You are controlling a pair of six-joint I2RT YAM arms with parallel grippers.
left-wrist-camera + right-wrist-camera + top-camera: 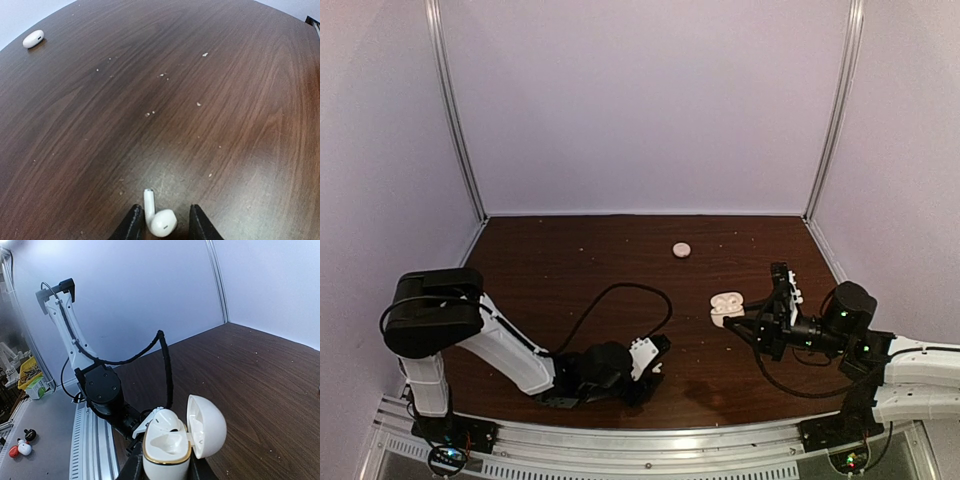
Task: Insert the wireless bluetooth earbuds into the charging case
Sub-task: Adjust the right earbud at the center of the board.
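Lying low, the left arm [510, 355] stretches along the worktop [570, 260] toward 3 o'clock. Its gripper [162, 212] at 6 o'clock straddles an earbud [162, 222] resting on the wood, one finger on the stem and a gap at the other, so it's not clamped. The right arm [880, 350] reaches toward 9 o'clock, its gripper [165, 471] clenched on the case [167, 450] at 3 o'clock, lid open.

Dim overall, lit softly from above. Pale glare on the table [165, 170] at six o'clock in the left wrist view, just above the earbud [161, 220]. Little fisheye bending toward the edges there. Grainy and soft from the top. Sharp on the case [167, 450], hazier toward nine o'clock.
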